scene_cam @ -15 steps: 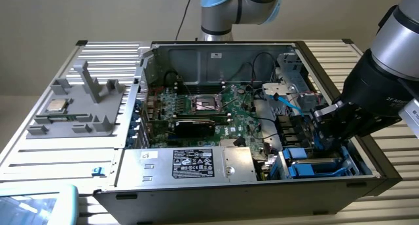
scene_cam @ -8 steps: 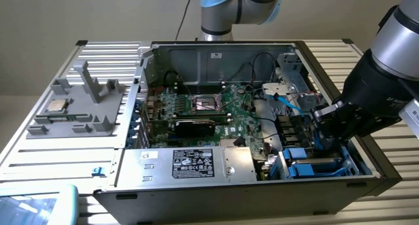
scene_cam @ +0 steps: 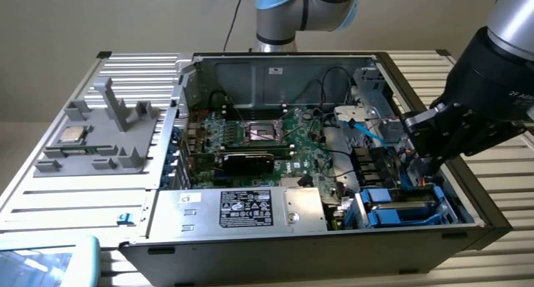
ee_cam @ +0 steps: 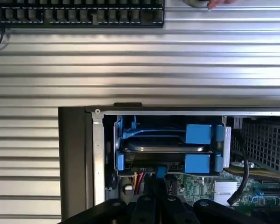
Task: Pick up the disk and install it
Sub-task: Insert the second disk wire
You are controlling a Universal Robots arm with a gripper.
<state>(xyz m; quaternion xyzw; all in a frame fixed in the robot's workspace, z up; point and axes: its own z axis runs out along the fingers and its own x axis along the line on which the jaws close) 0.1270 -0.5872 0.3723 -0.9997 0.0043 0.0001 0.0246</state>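
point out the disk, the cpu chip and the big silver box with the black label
disk [ee_cam: 165, 147], wrist view, on its silver edge between the blue frame clips
cpu chip [scene_cam: 71, 135], exterior view, on its silver top
silver box [scene_cam: 187, 209], exterior view, on bare metal beside the label

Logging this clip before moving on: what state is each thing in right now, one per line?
Disk: seated in its blue frame in the case's drive bay.
Gripper: shut, down inside the case beside the drive bay.
Case: side panel off, interior exposed.
CPU socket: empty.
CPU chip: resting on the grey fixture outside the case.
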